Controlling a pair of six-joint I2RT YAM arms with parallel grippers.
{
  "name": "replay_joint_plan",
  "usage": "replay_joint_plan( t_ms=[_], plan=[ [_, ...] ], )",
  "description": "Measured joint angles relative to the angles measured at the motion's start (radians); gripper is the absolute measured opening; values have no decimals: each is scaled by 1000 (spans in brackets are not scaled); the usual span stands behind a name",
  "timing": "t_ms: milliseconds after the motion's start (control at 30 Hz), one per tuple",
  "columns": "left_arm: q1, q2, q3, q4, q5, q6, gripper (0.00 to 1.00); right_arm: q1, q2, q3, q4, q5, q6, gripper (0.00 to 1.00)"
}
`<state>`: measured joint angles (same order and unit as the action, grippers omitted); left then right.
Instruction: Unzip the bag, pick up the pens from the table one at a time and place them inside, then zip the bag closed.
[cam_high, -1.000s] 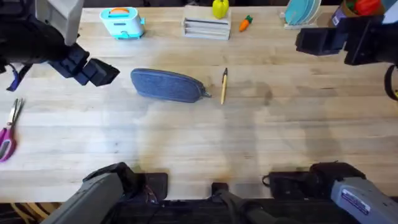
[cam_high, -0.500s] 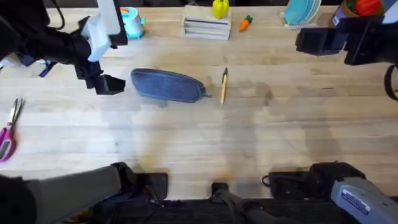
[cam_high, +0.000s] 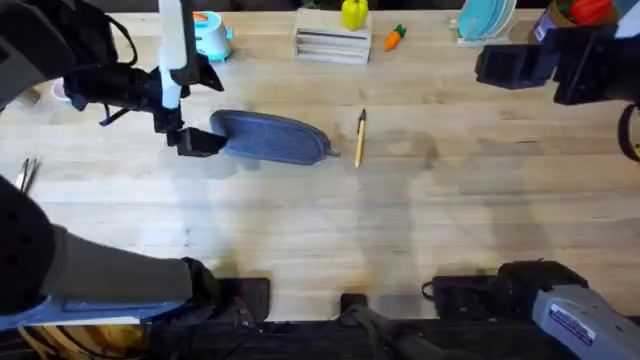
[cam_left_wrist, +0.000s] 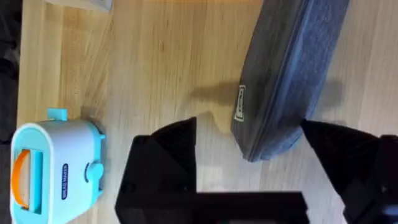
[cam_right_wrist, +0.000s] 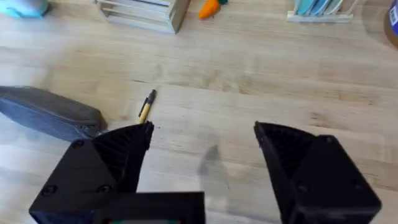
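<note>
Left gripper open, fingers straddling rounded end of bag on table. Right gripper open, above table; pen beside bag.

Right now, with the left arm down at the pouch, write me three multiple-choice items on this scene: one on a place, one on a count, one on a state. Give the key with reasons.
1. Where does the left hand stand?
A. at the pouch's end away from the pen
B. over the pen
C. beside the scissors

2. How many pens lie on the table?
A. three
B. none
C. one

3. How are the left hand's fingers?
A. shut on the pen
B. open, one on each side of the pouch's end
C. shut on the pull tab

Key:
1 A: overhead, it sits at the end of the bag opposite the pen.
2 C: a single yellow-tan stick lies beside the bag.
3 B: the left wrist view shows the pouch's rounded end in the gap between the two fingers.
</note>
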<state>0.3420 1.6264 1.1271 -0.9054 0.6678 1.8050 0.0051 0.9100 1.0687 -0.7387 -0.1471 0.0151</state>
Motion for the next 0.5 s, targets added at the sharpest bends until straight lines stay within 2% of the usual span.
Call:
replay_joint_plan(
  t_ms=[200,500],
  plan=[
    [9,15,0,-1,50,5,993,0,0,0,0,0,0,997],
    [21,15,0,-4,55,6,993,0,0,0,0,-1,11,997]
  ],
)
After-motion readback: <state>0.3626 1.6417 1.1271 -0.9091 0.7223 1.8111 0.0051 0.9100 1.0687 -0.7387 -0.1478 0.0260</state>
